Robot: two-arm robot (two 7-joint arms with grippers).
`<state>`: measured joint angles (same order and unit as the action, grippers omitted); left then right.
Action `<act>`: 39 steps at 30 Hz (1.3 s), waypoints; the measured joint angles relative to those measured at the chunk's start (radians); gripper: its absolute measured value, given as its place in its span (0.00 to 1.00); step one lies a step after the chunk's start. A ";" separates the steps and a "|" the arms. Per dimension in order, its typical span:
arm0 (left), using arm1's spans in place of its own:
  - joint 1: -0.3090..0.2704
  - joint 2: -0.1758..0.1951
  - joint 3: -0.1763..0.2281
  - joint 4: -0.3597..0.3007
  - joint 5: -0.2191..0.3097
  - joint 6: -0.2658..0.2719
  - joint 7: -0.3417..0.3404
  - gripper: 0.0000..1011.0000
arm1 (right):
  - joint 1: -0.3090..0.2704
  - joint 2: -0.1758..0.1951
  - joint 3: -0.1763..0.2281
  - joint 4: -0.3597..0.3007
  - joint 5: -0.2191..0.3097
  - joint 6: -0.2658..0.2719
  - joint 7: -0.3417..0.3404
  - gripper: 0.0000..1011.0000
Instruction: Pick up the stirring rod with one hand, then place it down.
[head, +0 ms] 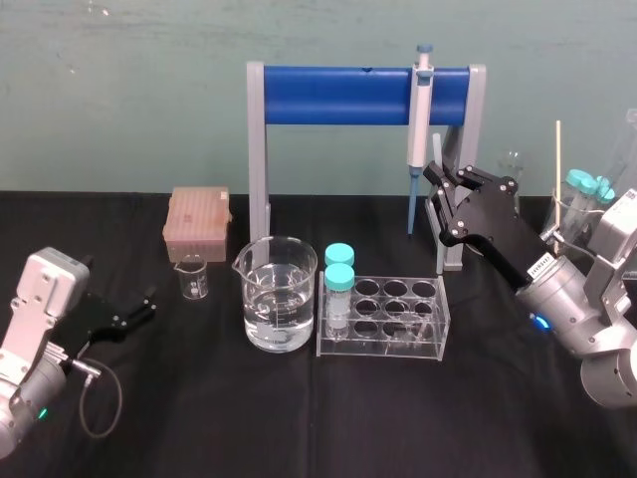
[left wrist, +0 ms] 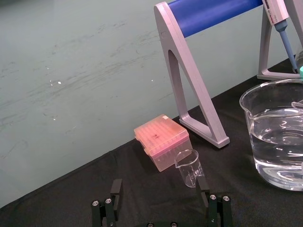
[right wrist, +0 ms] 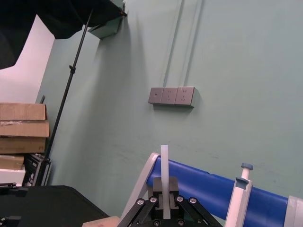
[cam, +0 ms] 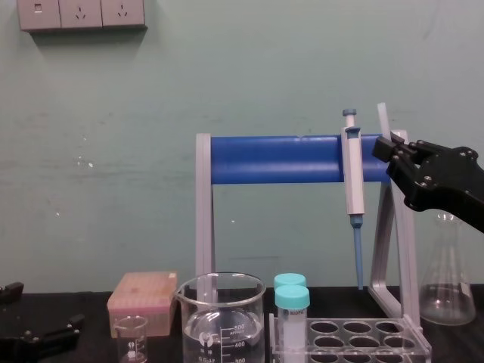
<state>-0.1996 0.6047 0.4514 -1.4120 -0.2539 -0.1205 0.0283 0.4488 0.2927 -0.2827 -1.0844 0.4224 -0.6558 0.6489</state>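
Translucent stirring rod (right wrist: 164,165) in right end effector (right wrist: 164,193)

A lab: a pipette (head: 421,119) hangs on a blue stand (head: 338,95) just beside the right pincer (head: 440,174); to that pincer's left a beaker (head: 279,309), tube rack (head: 383,319) and tip box (head: 197,224) sit on the black surface (head: 299,418).

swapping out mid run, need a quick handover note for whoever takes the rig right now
Right gripper: fingers shut on the stirring rod, held upright in the air by the right end of the blue pipette stand, next to the hanging pipette.
Left gripper: open, idle, low on the left side of the table near the small beaker.
Done: rod is picked up.
Left: lower it to the table and release.
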 joint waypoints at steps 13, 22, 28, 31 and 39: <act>0.000 0.000 0.000 0.000 0.000 0.000 0.000 0.99 | 0.000 0.000 0.000 0.000 0.000 0.000 0.000 0.07; 0.000 0.000 0.000 0.000 0.000 0.000 0.000 0.99 | 0.000 0.000 0.000 0.000 0.000 0.000 0.000 0.07; 0.000 0.000 0.000 0.000 0.000 0.000 0.000 0.99 | 0.000 0.000 0.000 0.000 0.000 0.000 0.000 0.07; 0.000 0.000 0.000 0.000 0.000 0.000 0.000 0.99 | 0.000 0.000 0.000 0.000 0.000 0.000 0.000 0.07; 0.000 0.000 0.000 0.000 0.000 0.000 0.000 0.99 | 0.000 0.000 0.000 0.000 0.000 0.000 0.000 0.07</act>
<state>-0.1995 0.6047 0.4514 -1.4120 -0.2539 -0.1205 0.0283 0.4488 0.2927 -0.2826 -1.0844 0.4223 -0.6557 0.6487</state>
